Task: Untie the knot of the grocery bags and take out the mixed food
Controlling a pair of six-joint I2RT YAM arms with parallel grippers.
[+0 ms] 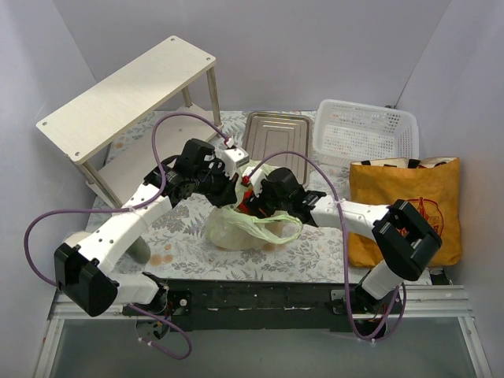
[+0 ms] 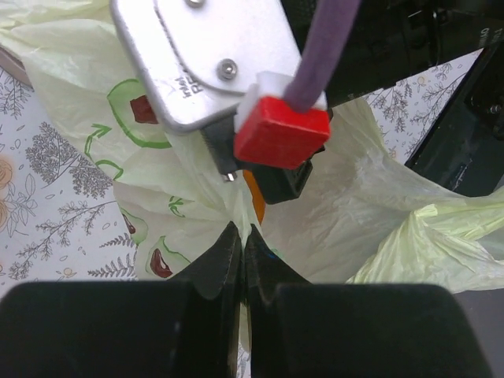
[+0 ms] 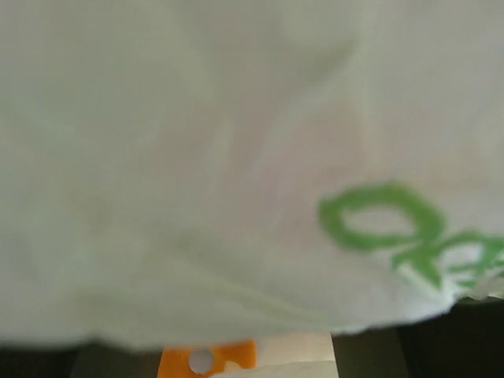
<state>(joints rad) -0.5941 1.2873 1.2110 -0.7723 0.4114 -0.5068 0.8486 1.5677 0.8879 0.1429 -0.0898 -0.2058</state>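
1. Your left arm [image 1: 118, 228] leaves its base at the near left edge and reaches forward and to the right. Its forearm slopes over the patterned table [image 1: 181, 228], and the wrist is bent so the tool points down.
2. Your left gripper [image 1: 230, 189] sits on the gathered top of the pale green plastic bag [image 1: 236, 230]. In its own wrist view the two black fingers [image 2: 213, 268] are pressed almost together, with a fold of the bag's film pinched between the tips.
3. The bag rests on the table directly beneath both tools. It is bunched at the top, and a loose loop of handle trails out on the right arm's side. A sliver of orange colour shows in the opening just beyond the left fingertips, but you cannot tell what it is.
4. Your right gripper [image 1: 252, 201] meets the left tool nose to nose over the bag's neck, its tip sunk in the plastic. Its wrist view is filled with blurred film [image 3: 197, 157] bearing green print, and the fingers show only partly, wide apart at the bottom edge. It is well open, but you cannot tell whether it has hold of anything.
5. Your right arm [image 1: 354, 213] rises from the near right base and folds sharply at the elbow. The forearm runs leftward, close to level, to the bag.
6. The mustard-orange tote [image 1: 405, 213] stands upright to the right of the right gripper, beside that elbow. A white mesh basket [image 1: 364, 132] stands beyond the tote. A metal tray [image 1: 276, 135] lies beyond both grippers.
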